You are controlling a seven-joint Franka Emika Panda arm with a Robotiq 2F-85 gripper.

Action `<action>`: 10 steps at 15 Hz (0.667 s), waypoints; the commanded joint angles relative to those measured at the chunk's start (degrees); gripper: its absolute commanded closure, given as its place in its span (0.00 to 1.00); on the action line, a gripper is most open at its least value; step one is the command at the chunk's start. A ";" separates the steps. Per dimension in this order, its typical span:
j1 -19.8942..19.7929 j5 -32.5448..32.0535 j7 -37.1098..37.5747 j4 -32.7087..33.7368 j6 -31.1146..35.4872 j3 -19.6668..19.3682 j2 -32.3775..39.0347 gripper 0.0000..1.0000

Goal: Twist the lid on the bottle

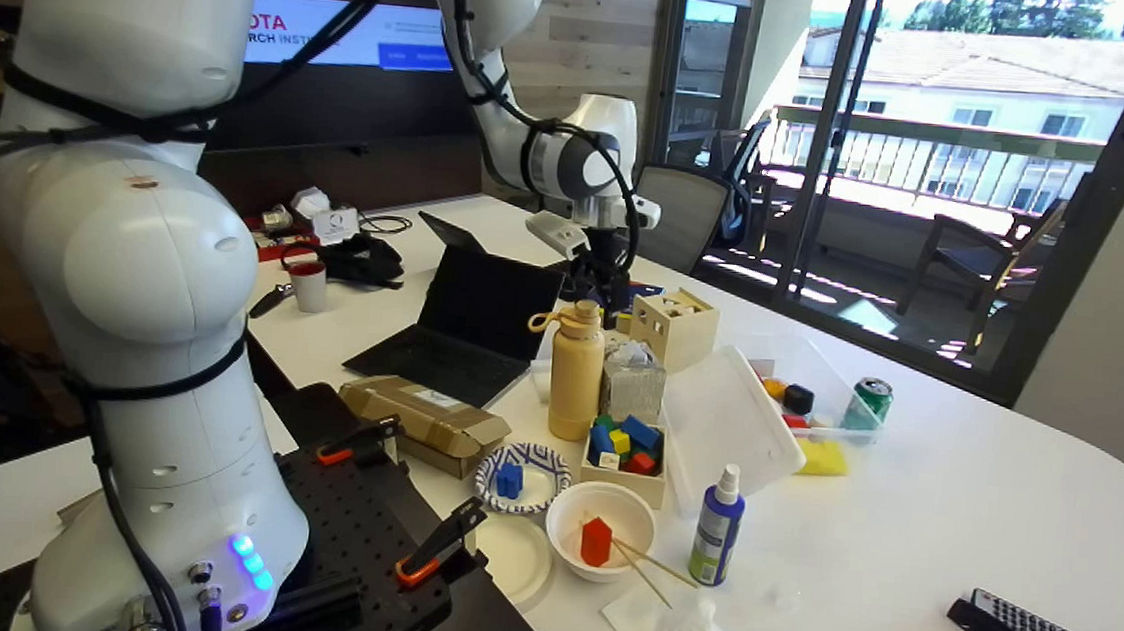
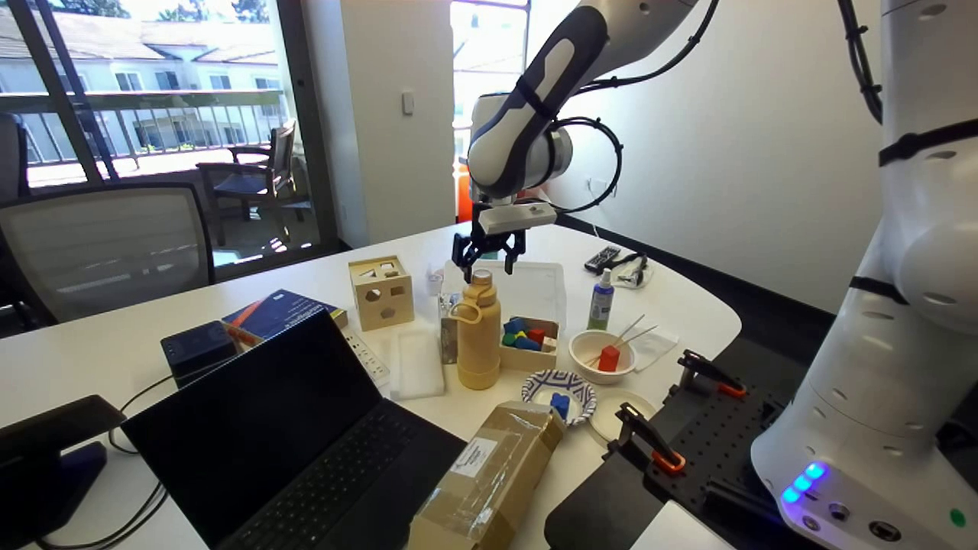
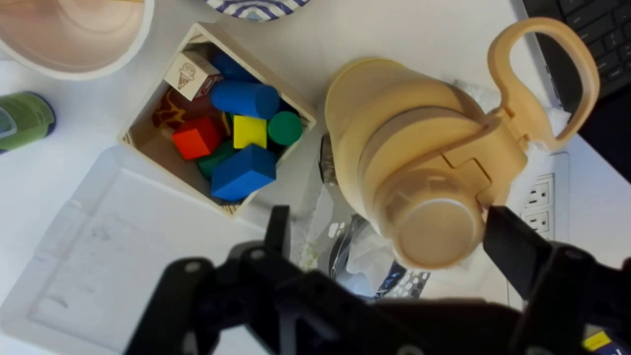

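Note:
The mustard-yellow bottle stands upright on the table in both exterior views (image 1: 575,397) (image 2: 478,347); it also shows in the wrist view (image 3: 352,118). A carry loop sticks out from its shoulder. The round lid (image 1: 585,311) sits on top of the bottle; it also shows in an exterior view (image 2: 481,278) and in the wrist view (image 3: 436,231). My gripper (image 3: 391,224) is open, its fingers to either side of the lid in the wrist view. The lid is close to the right finger, with a wide gap to the left finger. I cannot tell whether the right finger touches it.
A wooden box of coloured blocks (image 1: 639,490) stands beside the bottle, with a foil-like bag (image 1: 633,391) behind. A wooden shape cube (image 2: 386,305), a laptop (image 2: 328,466), a cardboard box (image 2: 497,466), a bowl (image 1: 608,500) and a spray bottle (image 1: 718,528) stand around.

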 commanded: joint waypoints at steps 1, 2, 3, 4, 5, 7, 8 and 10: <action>-1.54 0.70 -5.75 0.32 -1.64 1.49 -0.74 0.00; -1.78 0.49 -6.95 0.40 -1.75 1.58 -0.79 0.00; -1.96 0.42 -7.97 0.47 -1.75 1.58 -0.81 0.00; -2.16 0.38 -8.75 0.58 -1.55 1.50 -0.80 0.00; -2.42 0.53 -9.45 0.70 -1.63 1.54 -0.83 0.00; -2.71 0.44 -10.17 0.95 -1.60 1.45 -0.83 0.00; -2.82 0.36 -10.37 1.12 -1.70 1.41 -0.73 0.00; -3.08 0.67 -11.02 1.52 -1.89 1.69 -0.52 0.26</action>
